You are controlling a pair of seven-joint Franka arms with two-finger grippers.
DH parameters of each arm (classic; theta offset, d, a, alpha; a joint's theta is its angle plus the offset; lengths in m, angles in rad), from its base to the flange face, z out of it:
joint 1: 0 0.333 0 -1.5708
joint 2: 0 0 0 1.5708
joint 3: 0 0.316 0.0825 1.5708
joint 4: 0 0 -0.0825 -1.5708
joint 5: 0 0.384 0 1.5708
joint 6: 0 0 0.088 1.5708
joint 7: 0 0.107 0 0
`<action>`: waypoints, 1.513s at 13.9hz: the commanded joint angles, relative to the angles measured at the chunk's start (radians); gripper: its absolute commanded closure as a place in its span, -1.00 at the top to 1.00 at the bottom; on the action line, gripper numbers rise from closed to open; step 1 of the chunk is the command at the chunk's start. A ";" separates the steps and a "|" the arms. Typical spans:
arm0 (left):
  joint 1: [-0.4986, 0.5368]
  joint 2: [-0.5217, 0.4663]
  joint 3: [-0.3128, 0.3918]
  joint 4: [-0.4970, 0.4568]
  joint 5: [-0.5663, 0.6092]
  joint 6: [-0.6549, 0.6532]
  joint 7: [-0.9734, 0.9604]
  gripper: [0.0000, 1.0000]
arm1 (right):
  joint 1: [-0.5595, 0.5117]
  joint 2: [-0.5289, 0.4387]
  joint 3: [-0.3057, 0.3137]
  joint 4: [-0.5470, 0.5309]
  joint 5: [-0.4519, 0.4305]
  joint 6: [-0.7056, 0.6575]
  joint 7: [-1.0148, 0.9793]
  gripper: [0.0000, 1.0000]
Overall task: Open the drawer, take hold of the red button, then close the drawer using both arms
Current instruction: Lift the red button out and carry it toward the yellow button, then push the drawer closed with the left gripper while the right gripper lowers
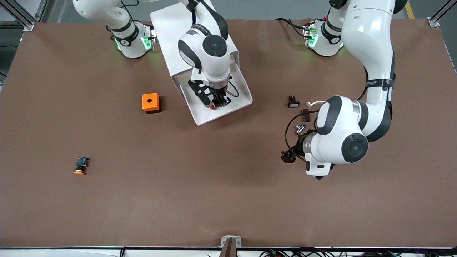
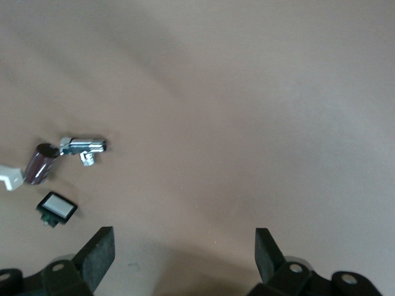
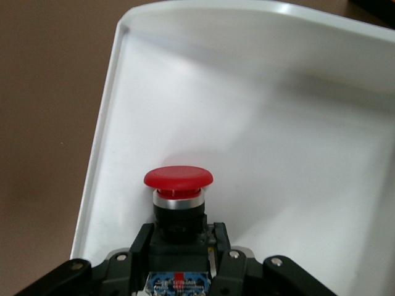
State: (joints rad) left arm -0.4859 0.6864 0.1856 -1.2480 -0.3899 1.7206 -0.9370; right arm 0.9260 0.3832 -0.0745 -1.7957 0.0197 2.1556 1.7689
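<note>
Inside the drawer: the button (image 3: 178, 188), red cap and black body, is seen within the white tray, close to one side wall.
Button grip: its black body is clamped between the fingers (image 3: 141, 246) of the right claw (image 1: 218, 102); the red cap sticks out past the fingertips.
Drawer: the drawer (image 1: 242, 93) is pulled out of the white cabinet (image 1: 167, 25), its open end toward the front camera.
Right arm: it is reached down from its base into the drawer.
Left claw: the left claw (image 2: 184, 245) is held over bare brown counter (image 1: 228, 185) toward the left arm's end, fingers spread wide apart, nothing between them.
Small parts: a white-faced square piece (image 2: 57, 208), a dark cylinder (image 2: 41, 163) and a metal fitting (image 2: 84, 148) are lying near the left claw.
Orange cube: the orange cube (image 1: 150, 102) is set beside the drawer, toward the right arm's end.
Orange-capped button: the orange-capped button (image 1: 81, 166) is lying well apart, nearer the front camera.
</note>
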 commanded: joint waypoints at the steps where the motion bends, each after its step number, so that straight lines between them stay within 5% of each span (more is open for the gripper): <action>1: -0.052 -0.008 0.008 -0.021 0.020 0.050 0.055 0.99 | -0.006 0.011 -0.008 0.042 0.003 -0.013 0.006 -0.95; 6: -0.176 -0.002 -0.002 -0.076 0.019 0.151 0.076 0.99 | -0.105 0.003 -0.011 0.174 0.059 -0.204 -0.184 -0.98; 10: -0.285 0.007 -0.008 -0.114 0.013 0.152 0.011 0.99 | -0.286 -0.044 -0.016 0.182 0.057 -0.312 -0.573 -0.99; 15: -0.402 0.013 -0.009 -0.123 0.006 0.178 -0.042 0.99 | -0.539 -0.041 -0.017 0.150 0.039 -0.295 -1.027 -0.99; 21: -0.517 0.015 -0.026 -0.126 -0.024 0.214 -0.167 0.99 | -0.841 0.038 -0.016 0.064 0.040 -0.042 -1.630 -0.99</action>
State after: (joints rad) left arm -0.9734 0.7109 0.1649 -1.3613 -0.3940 1.9237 -1.0589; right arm 0.1472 0.3885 -0.1157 -1.7250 0.0591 2.0603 0.2597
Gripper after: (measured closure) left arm 0.000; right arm 0.568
